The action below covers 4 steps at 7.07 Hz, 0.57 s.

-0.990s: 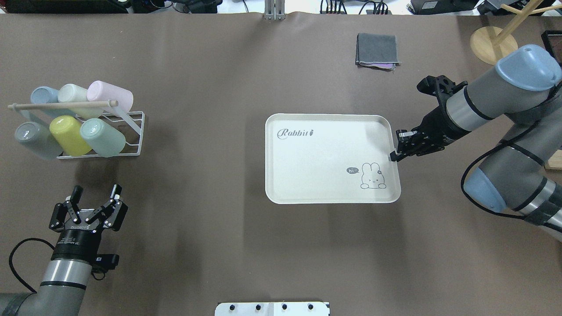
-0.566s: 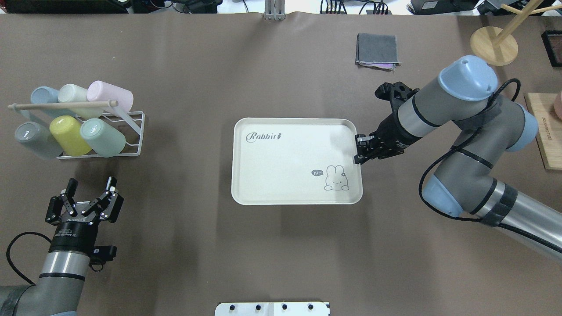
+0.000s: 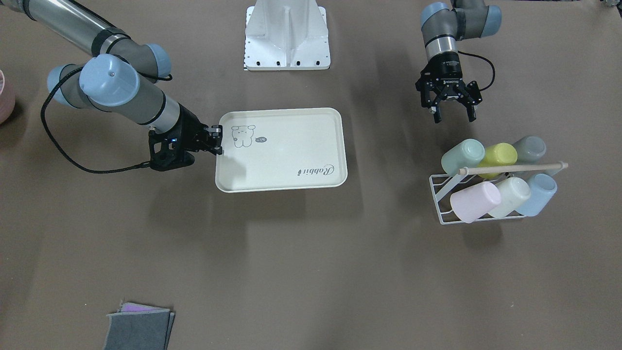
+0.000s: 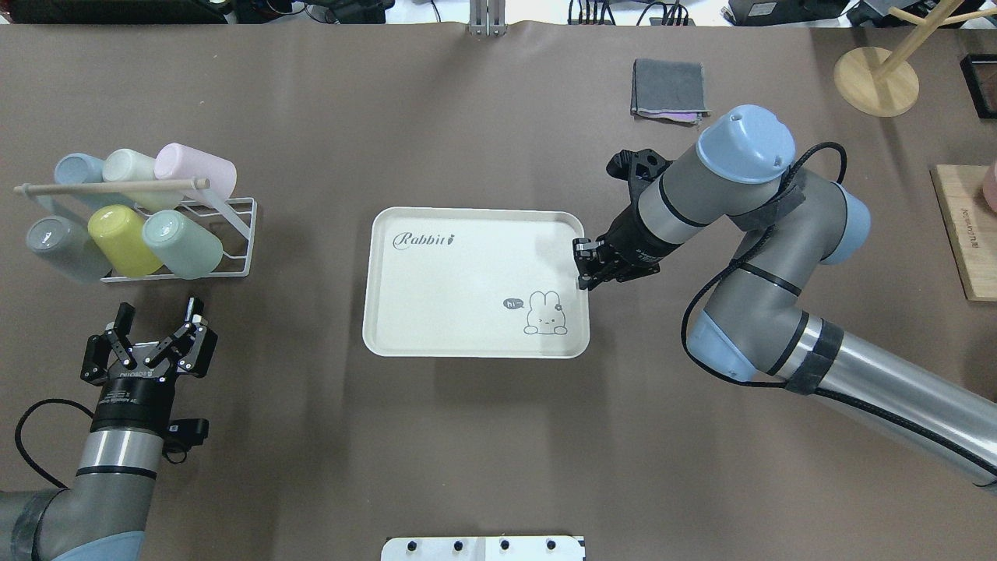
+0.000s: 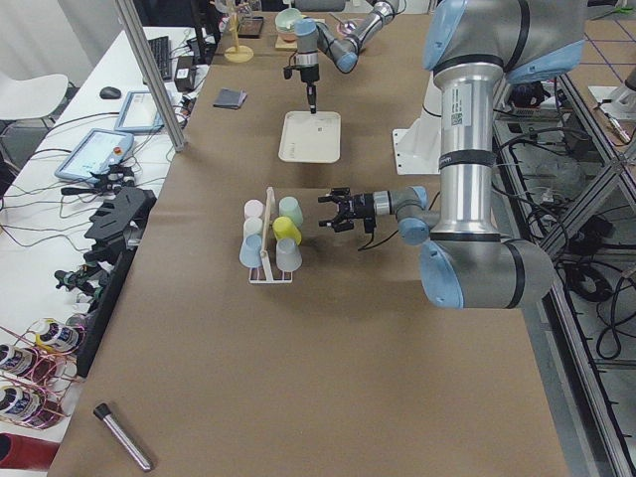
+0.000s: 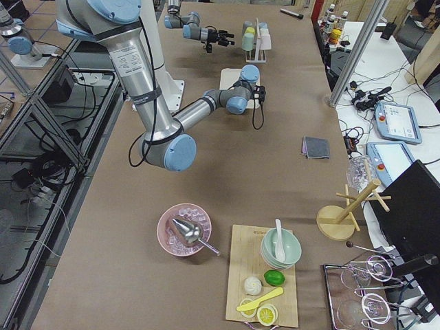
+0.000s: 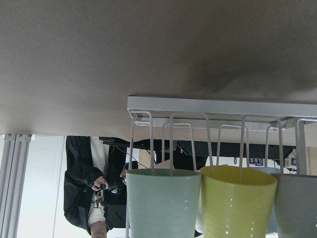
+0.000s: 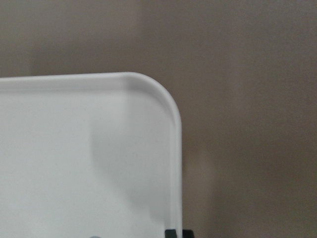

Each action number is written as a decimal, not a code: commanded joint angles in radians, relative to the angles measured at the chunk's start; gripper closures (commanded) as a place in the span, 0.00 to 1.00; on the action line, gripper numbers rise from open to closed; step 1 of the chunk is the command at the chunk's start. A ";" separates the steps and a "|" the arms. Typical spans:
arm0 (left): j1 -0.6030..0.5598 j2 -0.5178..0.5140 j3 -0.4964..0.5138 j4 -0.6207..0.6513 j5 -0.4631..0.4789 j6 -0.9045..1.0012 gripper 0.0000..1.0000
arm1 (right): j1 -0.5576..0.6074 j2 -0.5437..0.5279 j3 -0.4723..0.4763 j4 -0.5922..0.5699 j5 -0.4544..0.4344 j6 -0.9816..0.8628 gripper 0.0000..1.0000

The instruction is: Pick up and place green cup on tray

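The green cup (image 4: pixel 181 243), pale mint, stands upside down at the front right of a white wire rack (image 4: pixel 234 238), next to a yellow cup (image 4: pixel 125 238). It also shows in the front-facing view (image 3: pixel 462 155) and the left wrist view (image 7: pixel 163 203). My left gripper (image 4: pixel 159 312) is open and empty, a short way before the rack and pointing at it. The cream tray (image 4: pixel 467 288) is held in the air above mid-table. My right gripper (image 4: pixel 583 269) is shut on its right rim. The tray (image 8: pixel 89 163) shows empty in the right wrist view.
The rack also holds grey, blue, cream and pink cups under a wooden rod (image 4: pixel 117 186). A folded grey cloth (image 4: pixel 670 89) lies at the back. A wooden stand (image 4: pixel 876 78) and a wooden board (image 4: pixel 966 234) are at the far right.
My right gripper has carried the tray to the left, toward the rack. My left gripper has shifted slightly toward the rack and stayed open.
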 commanded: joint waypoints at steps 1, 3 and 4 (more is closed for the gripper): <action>-0.010 -0.028 0.031 -0.001 0.000 0.000 0.02 | -0.013 0.051 -0.068 0.008 -0.007 0.005 1.00; -0.026 -0.045 0.033 0.001 -0.001 0.000 0.02 | -0.037 0.053 -0.086 0.008 -0.032 0.004 1.00; -0.032 -0.054 0.036 0.003 -0.003 0.002 0.02 | -0.041 0.054 -0.086 0.008 -0.033 0.004 1.00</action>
